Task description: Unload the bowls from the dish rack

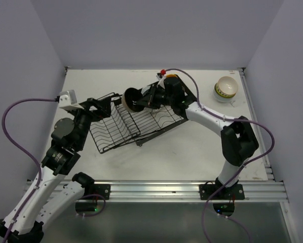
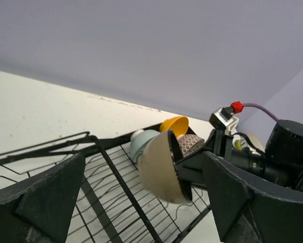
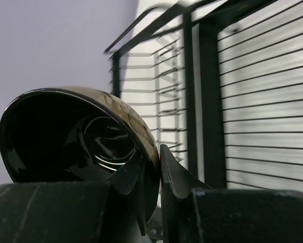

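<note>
— Beige outside, glossy dark inside: that bowl [image 1: 131,99], who has it?
— The right jaws, clenched on its rim. It hangs tipped on its side over the far middle of the dish rack [image 1: 116,134]. Its mouth is turned right toward the right arm [image 1: 212,119] and its rounded back faces left.
— Is it free of the wires?
— Probably, though no view shows its underside against them clearly.
— And the left jaws?
— Spread wide, grasping nothing, at the rack's left end, near the bowl but apart from it.
— So which way should it go?
— My guess is right and far, toward the white bowls [image 1: 226,88] stacked on the bench [image 1: 192,147]. The right arm is the nearer one for that.
— What remains in the rack?
— At least a teal bowl [image 2: 141,142], an orange bowl [image 2: 174,124] and a speckled bowl [image 2: 190,144], bunched at its far right end just behind the held bowl.
</note>
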`<state>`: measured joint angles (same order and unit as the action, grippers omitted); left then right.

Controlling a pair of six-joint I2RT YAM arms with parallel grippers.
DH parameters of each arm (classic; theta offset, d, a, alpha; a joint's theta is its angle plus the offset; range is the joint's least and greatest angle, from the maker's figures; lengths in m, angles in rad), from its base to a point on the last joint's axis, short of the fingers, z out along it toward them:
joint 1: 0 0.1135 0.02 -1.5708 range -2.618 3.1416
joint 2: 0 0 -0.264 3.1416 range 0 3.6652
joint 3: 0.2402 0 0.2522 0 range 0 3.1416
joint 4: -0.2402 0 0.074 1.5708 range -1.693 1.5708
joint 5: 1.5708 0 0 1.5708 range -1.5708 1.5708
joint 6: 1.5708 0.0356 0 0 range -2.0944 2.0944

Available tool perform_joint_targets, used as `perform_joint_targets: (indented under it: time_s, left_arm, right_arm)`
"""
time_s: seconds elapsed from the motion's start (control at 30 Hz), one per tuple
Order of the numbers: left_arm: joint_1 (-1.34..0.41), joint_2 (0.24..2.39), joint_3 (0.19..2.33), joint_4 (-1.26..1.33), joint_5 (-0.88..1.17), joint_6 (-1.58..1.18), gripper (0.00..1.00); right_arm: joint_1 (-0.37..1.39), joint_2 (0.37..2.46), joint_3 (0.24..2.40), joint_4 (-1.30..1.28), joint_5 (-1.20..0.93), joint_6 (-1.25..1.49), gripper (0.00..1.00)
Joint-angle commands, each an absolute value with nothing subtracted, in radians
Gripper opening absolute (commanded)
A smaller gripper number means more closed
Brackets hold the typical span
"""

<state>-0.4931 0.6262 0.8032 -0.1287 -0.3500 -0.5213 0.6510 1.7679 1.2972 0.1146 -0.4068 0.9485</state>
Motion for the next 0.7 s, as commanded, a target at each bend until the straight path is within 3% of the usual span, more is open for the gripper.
perform_joint_targets:
  time_s: [0.0, 0.27, 0.53, 0.67]
  left_arm:
    - [-0.488, 0.632, 0.850, -0.120, -0.419, -0.368, 1.00]
    - [-0.483, 0.687, 0.772, -0.100, -0.411, -0.259, 1.00]
    - [-0.480, 0.767, 0.805, -0.195, -0.476, -0.227, 1.00]
    - [-0.480, 0.799, 0.816, -0.218, -0.495, -0.230, 1.00]
  right_arm:
    - [0.546, 1.678, 1.432, -0.021, -0.377, 0.824, 0.00]
    - [0.232, 1.641, 1.652, -0.470, -0.233, 0.504, 0.00]
    - [-0.104, 1.660, 1.625, -0.503, -0.215, 0.520, 0.00]
    - [-0.181, 1.692, 1.618, -0.494, -0.195, 0.537, 0.00]
